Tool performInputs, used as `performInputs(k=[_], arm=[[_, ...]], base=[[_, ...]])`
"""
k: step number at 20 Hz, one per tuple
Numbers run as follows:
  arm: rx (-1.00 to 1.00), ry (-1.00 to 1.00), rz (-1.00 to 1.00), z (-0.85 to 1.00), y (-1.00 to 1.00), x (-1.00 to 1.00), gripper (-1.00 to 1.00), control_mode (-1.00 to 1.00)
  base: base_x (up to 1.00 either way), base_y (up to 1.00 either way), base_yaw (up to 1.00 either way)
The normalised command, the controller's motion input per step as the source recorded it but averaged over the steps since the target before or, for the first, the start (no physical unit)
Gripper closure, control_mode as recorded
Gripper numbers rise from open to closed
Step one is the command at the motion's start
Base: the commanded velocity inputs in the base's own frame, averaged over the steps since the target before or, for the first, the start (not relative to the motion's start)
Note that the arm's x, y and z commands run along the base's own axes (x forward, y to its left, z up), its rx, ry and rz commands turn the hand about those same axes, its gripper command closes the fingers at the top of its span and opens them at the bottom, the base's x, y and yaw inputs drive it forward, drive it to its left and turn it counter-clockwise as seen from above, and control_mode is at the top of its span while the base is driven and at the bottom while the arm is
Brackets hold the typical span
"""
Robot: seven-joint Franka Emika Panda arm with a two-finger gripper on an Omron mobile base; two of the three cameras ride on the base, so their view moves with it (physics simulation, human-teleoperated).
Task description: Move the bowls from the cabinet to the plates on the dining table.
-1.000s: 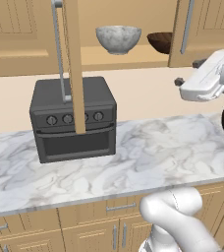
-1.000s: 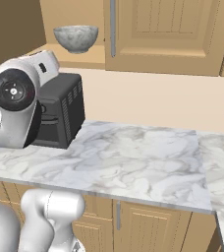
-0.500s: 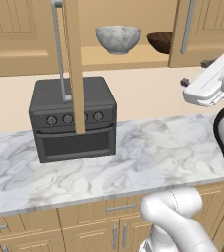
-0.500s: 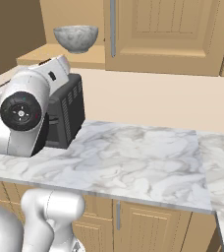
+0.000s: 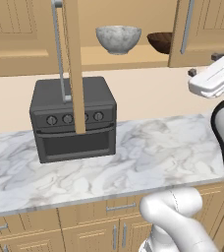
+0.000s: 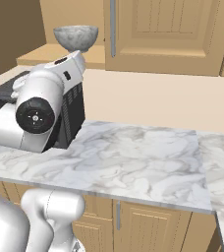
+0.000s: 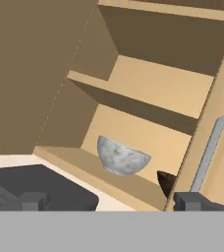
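The grey-white marbled bowl (image 5: 118, 38) (image 6: 76, 37) (image 7: 121, 156) stands on the lowest shelf of the open cabinet (image 5: 133, 56). The dark wooden bowl (image 5: 160, 42) (image 7: 167, 183) sits to its right, half hidden by the right door. My gripper (image 5: 204, 65) (image 7: 111, 202) hangs in the air, out in front of the shelf and to the right of both bowls. It is open, its fingertips (image 7: 33, 201) wide apart with nothing between them, and it faces the marbled bowl from a distance. The plates and the dining table are out of view.
A black toaster oven (image 5: 72, 118) stands on the marble counter (image 5: 148, 157) right under the shelf. The left cabinet door (image 5: 74, 64) swings out over the oven. The right door (image 5: 202, 29) with its long handle (image 7: 207, 152) stands beside the wooden bowl.
The arm has swung forward and the hand has shifted slightly to the right. The jaws stayed open. Neither bowl has moved.
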Motion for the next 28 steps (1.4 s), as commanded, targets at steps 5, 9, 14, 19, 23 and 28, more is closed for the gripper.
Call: performInputs(k=[5,9,14,19,23,28], arm=[[0.09,-0.07,-0.11,0.19,-0.15,0.18,-1.0,-1.0],[0.08,-0.05,-0.09,0.12,-0.25,0.18,-1.0,-1.0],[0.09,-0.03,-0.05,0.07,-0.32,0.24,-1.0,-1.0],[0.11,0.0,0.0,0.03,-0.36,0.3,-1.0,-1.0],[0.11,0.01,0.0,0.04,-0.26,0.38,-1.0,-1.0],[0.08,0.0,0.01,0.01,-0.17,0.4,-1.0,-1.0]], base=[[0.0,0.0,0.0],[0.0,0.0,0.0],[0.0,0.0,0.0],[0.0,0.0,0.0],[0.0,0.0,0.0],[0.0,0.0,0.0]])
